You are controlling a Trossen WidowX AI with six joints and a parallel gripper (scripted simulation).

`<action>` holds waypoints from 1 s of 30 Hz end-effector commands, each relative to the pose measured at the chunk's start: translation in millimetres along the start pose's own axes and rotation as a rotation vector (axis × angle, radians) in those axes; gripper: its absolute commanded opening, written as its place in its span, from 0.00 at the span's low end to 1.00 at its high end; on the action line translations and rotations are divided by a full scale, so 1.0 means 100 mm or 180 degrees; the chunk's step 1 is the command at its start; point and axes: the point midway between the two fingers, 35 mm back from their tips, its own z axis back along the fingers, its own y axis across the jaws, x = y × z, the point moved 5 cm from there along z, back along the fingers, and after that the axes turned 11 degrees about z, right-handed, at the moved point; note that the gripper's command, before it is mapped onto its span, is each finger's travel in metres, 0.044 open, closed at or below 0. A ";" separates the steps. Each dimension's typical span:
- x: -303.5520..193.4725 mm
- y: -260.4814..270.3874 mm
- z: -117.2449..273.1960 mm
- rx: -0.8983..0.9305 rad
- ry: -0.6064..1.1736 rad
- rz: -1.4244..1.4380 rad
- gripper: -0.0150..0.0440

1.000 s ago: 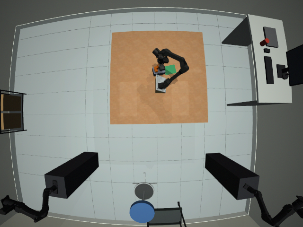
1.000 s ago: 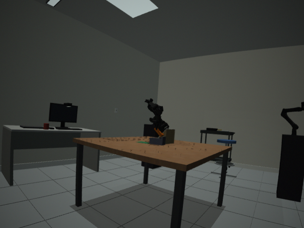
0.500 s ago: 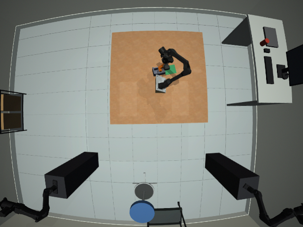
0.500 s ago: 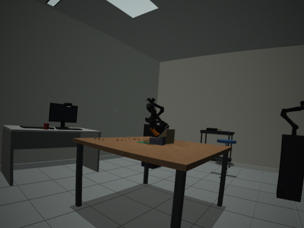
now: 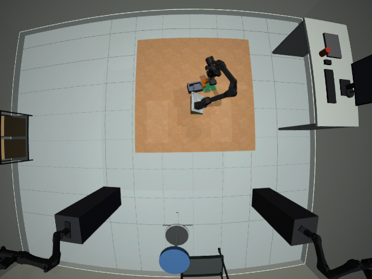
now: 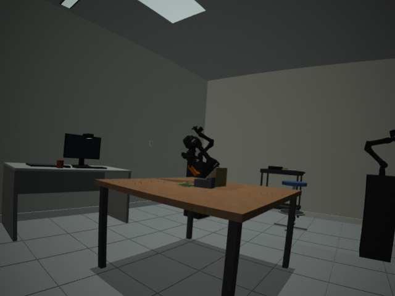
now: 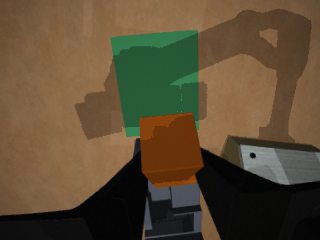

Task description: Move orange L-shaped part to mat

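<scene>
The orange L-shaped part [image 5: 204, 82] [image 6: 194, 171] [image 7: 170, 145] is in the air, steeply tilted, with its lower end slanting down toward the tray side. My gripper [image 5: 210, 79] [image 6: 190, 165] [image 7: 168, 154] is shut on its upper end, with one black finger on each side in the wrist view. The grey tray [image 5: 192, 86] [image 6: 203, 182] [image 7: 156, 206] stands on the table with its pocket empty. The green mat [image 5: 209, 88] [image 6: 185, 184] [image 7: 150, 85] lies beside the tray, below the part. The part's lower end is mostly hidden in the wrist view.
The arm's wedge-shaped base mount [image 5: 193, 104] [image 6: 221, 176] [image 7: 280, 162] stands close beside the tray. The arm arches from it over the side of the table [image 5: 162, 68] where the mat lies. The arm's shadow falls across the mat.
</scene>
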 end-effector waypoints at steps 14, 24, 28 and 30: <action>0.39 -0.11 -0.01 0.0024 -0.0025 -0.0015 0.25; 0.39 -0.11 -0.17 0.0024 -0.0026 -0.0016 0.25; 0.40 -0.11 -0.23 0.0025 -0.0027 -0.0016 0.25; 0.40 -0.11 -0.27 0.0025 -0.0027 -0.0016 0.25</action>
